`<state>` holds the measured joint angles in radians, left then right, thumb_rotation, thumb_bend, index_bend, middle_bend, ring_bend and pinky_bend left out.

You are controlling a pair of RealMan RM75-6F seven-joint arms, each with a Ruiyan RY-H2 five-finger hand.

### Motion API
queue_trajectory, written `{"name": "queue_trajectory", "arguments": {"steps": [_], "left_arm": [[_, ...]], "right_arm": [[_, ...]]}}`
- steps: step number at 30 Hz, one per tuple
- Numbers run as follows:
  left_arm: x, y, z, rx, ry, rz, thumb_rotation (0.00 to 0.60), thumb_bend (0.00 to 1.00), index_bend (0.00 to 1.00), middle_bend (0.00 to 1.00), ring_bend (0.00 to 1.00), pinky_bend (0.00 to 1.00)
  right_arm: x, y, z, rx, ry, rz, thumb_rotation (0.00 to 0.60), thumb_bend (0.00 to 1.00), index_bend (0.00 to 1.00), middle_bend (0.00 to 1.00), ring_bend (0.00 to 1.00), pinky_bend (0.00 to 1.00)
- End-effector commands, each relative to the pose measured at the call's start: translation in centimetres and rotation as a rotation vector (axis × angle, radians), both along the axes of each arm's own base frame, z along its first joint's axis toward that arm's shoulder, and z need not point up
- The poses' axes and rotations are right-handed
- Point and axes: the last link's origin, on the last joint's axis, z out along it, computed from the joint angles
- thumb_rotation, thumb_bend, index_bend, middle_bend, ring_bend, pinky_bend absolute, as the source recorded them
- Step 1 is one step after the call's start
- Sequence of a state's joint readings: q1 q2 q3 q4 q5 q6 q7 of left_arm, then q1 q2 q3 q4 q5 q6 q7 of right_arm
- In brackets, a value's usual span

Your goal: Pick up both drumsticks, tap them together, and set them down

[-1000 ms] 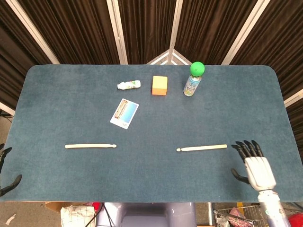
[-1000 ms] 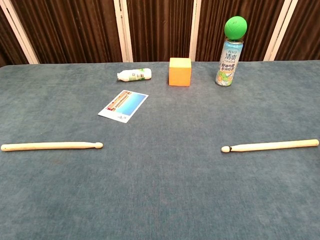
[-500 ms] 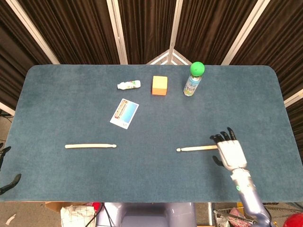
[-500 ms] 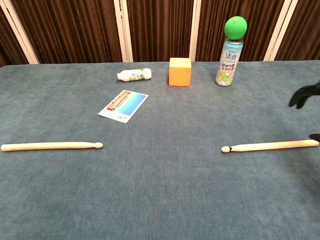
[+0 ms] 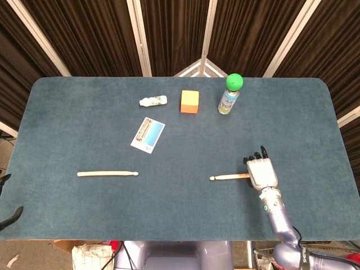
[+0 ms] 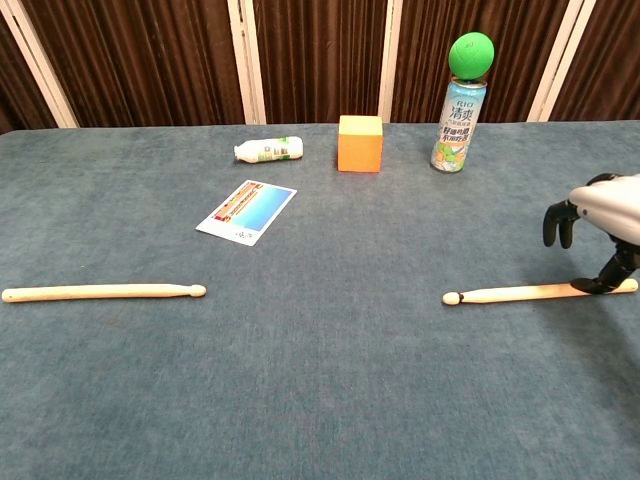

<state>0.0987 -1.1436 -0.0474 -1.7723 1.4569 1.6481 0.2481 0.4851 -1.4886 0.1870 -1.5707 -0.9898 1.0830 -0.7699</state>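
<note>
Chest view: right hand [image 6: 597, 226] fingers apart, empty, over slim wooden drumstick [image 6: 510, 294].

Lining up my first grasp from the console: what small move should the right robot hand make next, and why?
Probably lower the right robot hand slightly and close its fingers around the butt end of the right drumstick. In the chest view the fingers are apart above the stick, with one fingertip at its end, and the stick lies flat on the table, not gripped. The left drumstick is untouched.
</note>
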Motion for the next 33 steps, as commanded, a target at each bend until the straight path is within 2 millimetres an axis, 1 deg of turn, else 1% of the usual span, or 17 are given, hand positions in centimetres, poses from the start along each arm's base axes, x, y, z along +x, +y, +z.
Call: {"name": "queue_trajectory", "arguments": {"steps": [1,8,13,16,24,33], "left_arm": [[0.1,0.0,-0.2,-0.006,0.002,0.000,0.600,0.31,0.17,0.08,0.00,0.00],[0.1,0.2,-0.6,-0.012,0.013,0.007,0.600,0.31,0.17,0.08,0.00,0.00],[0.2,0.2,-0.9,-0.022,0.017,0.006,0.600,0.31,0.17,0.08,0.00,0.00],[0.3,0.3,-1.0,-0.022,0.019,0.006,0.600,0.31,0.17,0.08,0.00,0.00],[0.1,0.3,-0.9,-0.021,0.019,0.011,0.600,0.31,0.17,0.08,0.00,0.00],[-0.1,0.3,-0.6,-0.015,0.017,0.016,0.600,0.31,0.17,0.08,0.00,0.00]], "right_arm": [[-0.6,-0.2,-0.4,0.006,0.022,-0.007,0.600,0.30,0.40,0.40,0.23,0.00],[-1.9,-0.1,-0.1,0.004,0.030,-0.017,0.600,0.30,0.44,0.42,0.24,0.00],[-2.4,0.3,-0.6,0.015,0.026,-0.016,0.600,0.30,0.46,0.43,0.25,0.00],[-2.3,0.5,-1.0,0.025,0.027,-0.005,0.600,0.30,0.46,0.43,0.25,0.00],[-1.0,0.3,-2.1,0.032,0.007,0.019,0.600,0.30,0.46,0.44,0.26,0.00],[-1.1,0.2,-2.7,0.034,0.020,0.007,0.600,0.30,0.48,0.47,0.27,0.00]]}}
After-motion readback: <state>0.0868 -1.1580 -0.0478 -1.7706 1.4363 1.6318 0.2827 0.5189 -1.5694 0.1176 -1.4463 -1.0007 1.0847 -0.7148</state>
